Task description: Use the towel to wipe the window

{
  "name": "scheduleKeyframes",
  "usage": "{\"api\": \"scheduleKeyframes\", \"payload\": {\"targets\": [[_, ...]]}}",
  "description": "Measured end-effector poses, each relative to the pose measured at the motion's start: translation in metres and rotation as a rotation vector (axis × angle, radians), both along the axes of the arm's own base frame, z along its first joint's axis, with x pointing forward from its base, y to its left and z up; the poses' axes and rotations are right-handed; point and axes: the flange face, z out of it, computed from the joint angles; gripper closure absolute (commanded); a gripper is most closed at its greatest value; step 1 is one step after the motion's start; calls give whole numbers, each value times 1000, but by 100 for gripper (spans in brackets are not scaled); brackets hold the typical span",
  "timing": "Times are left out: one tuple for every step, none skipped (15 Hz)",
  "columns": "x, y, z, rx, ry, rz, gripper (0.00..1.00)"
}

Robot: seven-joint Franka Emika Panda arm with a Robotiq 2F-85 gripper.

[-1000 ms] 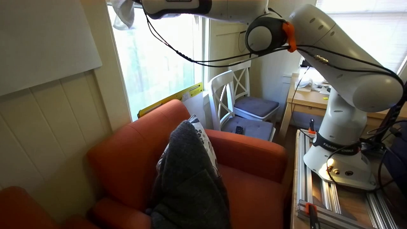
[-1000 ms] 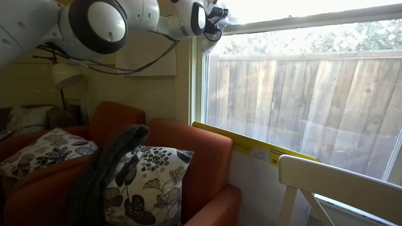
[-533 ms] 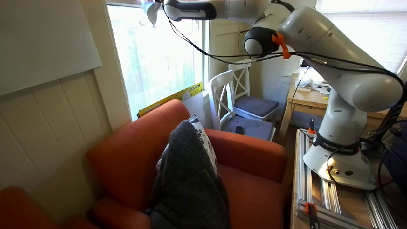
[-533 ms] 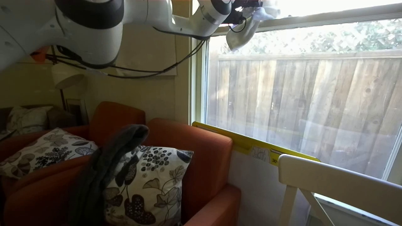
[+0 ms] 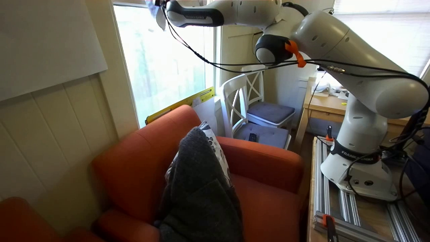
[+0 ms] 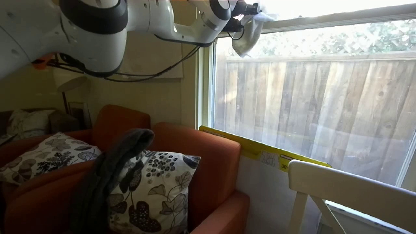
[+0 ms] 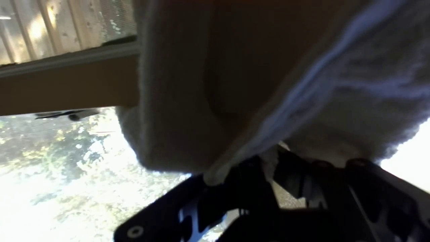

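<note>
The pale grey-white towel (image 7: 181,134) fills much of the wrist view and hides part of the scene beyond it. My gripper (image 7: 270,168) is shut on a fold of the towel, which bunches between the dark fingertips. In both exterior views the towel hangs from the gripper, at the top edge (image 5: 161,19) and by the window's upper left part (image 6: 248,37). The window (image 6: 308,97) shows a wooden fence behind its glass; it also shows in an exterior view (image 5: 168,64). I cannot tell whether the towel touches the glass.
An orange armchair (image 5: 144,151) with a dark grey blanket (image 5: 201,181) and a patterned pillow (image 6: 156,195) stands below the window. A yellow level (image 6: 250,146) lies along the sill. White chairs (image 5: 231,87) stand beside it. Cables (image 5: 201,58) hang under the arm.
My gripper has carried the towel away from the window's left edge, rightward in both exterior views. Over the last half second it has shifted slightly back left and down. The towel stays held.
</note>
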Motion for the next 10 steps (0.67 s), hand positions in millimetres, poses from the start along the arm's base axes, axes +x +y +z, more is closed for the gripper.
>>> {"api": "scheduleKeyframes", "payload": {"targets": [[1, 10, -3, -8, 1, 40, 97], [2, 19, -5, -16, -1, 82, 97], [2, 28, -7, -23, -4, 123, 97], [2, 36, -8, -27, -10, 164, 97], [1, 45, -9, -30, -16, 205, 97], [1, 54, -9, -29, -22, 246, 97], [0, 65, -9, -21, -28, 288, 97], [-1, 75, -8, -11, -29, 327, 97], [-2, 82, -6, -4, -32, 362, 97], [-3, 83, -4, -7, -34, 376, 97]]}}
